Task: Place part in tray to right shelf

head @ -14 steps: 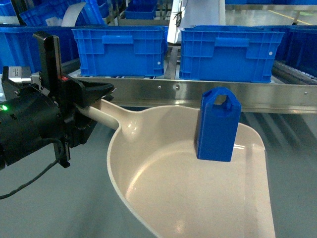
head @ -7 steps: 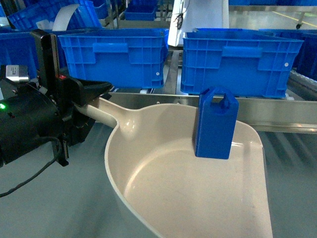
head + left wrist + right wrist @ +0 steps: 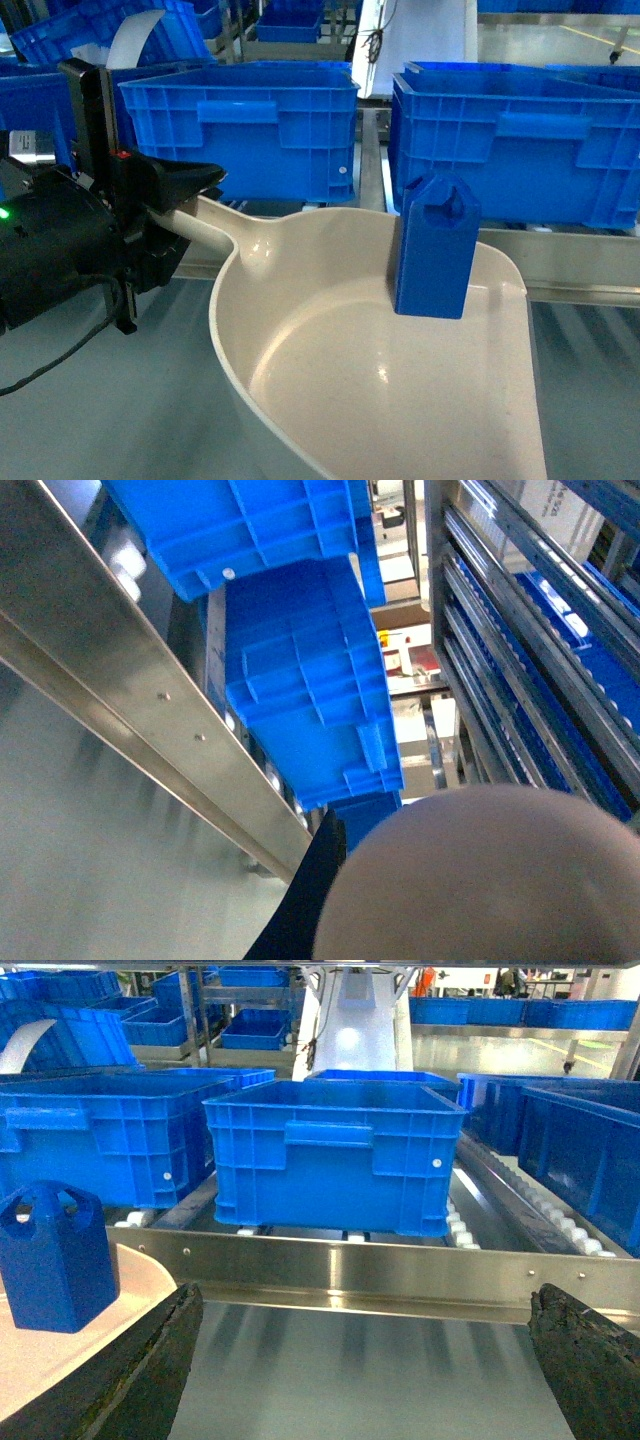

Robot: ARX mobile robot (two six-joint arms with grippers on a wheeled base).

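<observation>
At the left of the head view, the left gripper (image 3: 190, 195) is clamped on the tray's handle (image 3: 215, 232), its black fingers closed around the cream stem just behind the bowl. The tray (image 3: 300, 400) is carried level in front of the robot, its flat lip pointing down and right toward the camera. The part (image 3: 436, 248) stands upright inside the tray, near the far right edge, its base on the tray floor and its pierced peak uppermost. In the right wrist view the same part (image 3: 55, 1255) shows at the left on the pale tray (image 3: 130, 1265), while the right gripper (image 3: 365, 1360) is spread wide with nothing between its dark fingers (image 3: 590, 1355).

Beyond the tray runs the shelf's steel front rail (image 3: 350, 1265), with white rollers (image 3: 570, 1232) visible behind it and two blue crates (image 3: 240, 130) sitting on the rack. The left wrist camera sees mostly the tray's rounded back (image 3: 490, 880) and the rail (image 3: 130, 700) passing obliquely.

The step in hand appears to be the carry: the part is already loaded and the tray is being brought to the shelf. The next move likely calls for lifting the tray over the rail and setting it on free rollers beside the crates, kept level so the tall part does not topple.
</observation>
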